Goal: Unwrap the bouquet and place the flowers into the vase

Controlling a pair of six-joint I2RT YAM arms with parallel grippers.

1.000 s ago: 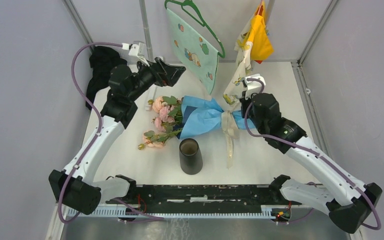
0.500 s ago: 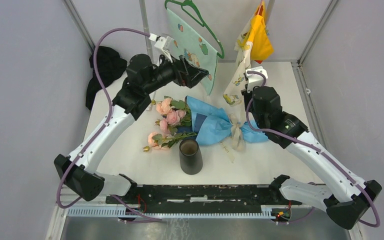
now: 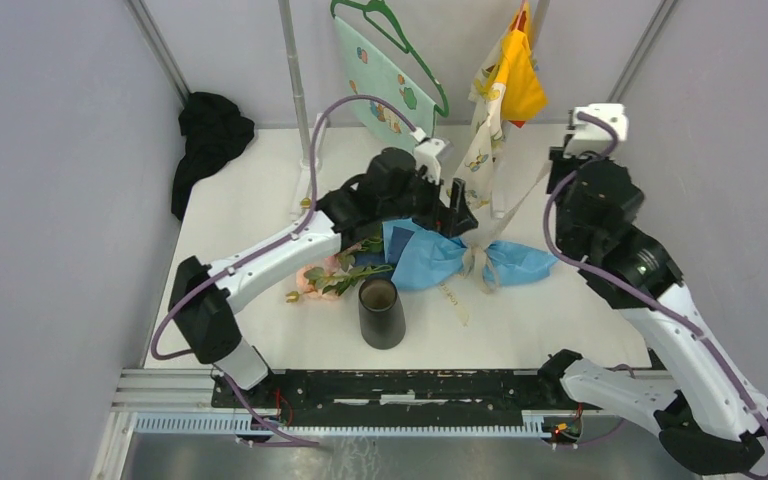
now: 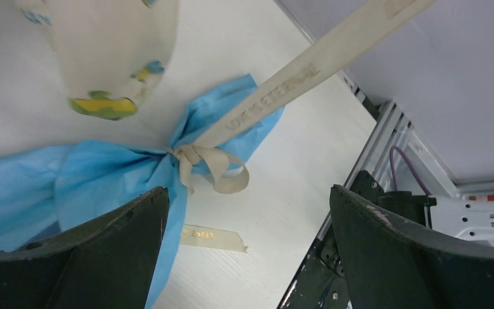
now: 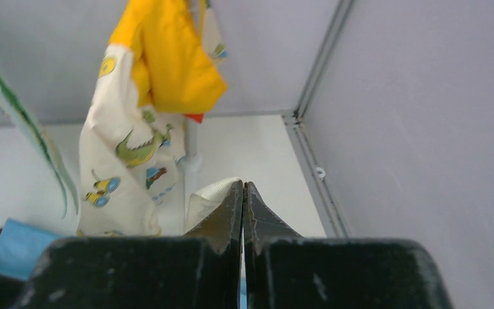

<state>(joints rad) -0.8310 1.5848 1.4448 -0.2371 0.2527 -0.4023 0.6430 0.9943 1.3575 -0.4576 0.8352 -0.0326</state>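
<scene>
The bouquet lies at mid-table, its light-blue paper (image 3: 430,258) cinched by a cream ribbon (image 3: 516,208). Pink flowers (image 3: 322,281) stick out at its left end, next to the black vase (image 3: 381,312), which stands upright just in front. My right gripper (image 3: 558,170) is raised at the back right and shut on the ribbon's end (image 5: 207,198), which runs taut from the knot (image 4: 185,154) up to it. My left gripper (image 3: 457,212) hovers open above the knot, the fingers (image 4: 96,248) wide apart around nothing. A loose ribbon tail (image 4: 213,237) lies flat on the table.
A pale green patterned cloth (image 3: 388,88) on a hanger and a yellow and cream garment (image 3: 505,95) hang at the back, close to the ribbon. A black cloth heap (image 3: 208,135) lies at the back left corner. A metal post (image 3: 295,90) stands behind the left arm.
My left arm has swung from the back left across to above the bouquet's knot. My right gripper has risen and moved back-right, drawing the ribbon taut. The bouquet has shifted a little.
</scene>
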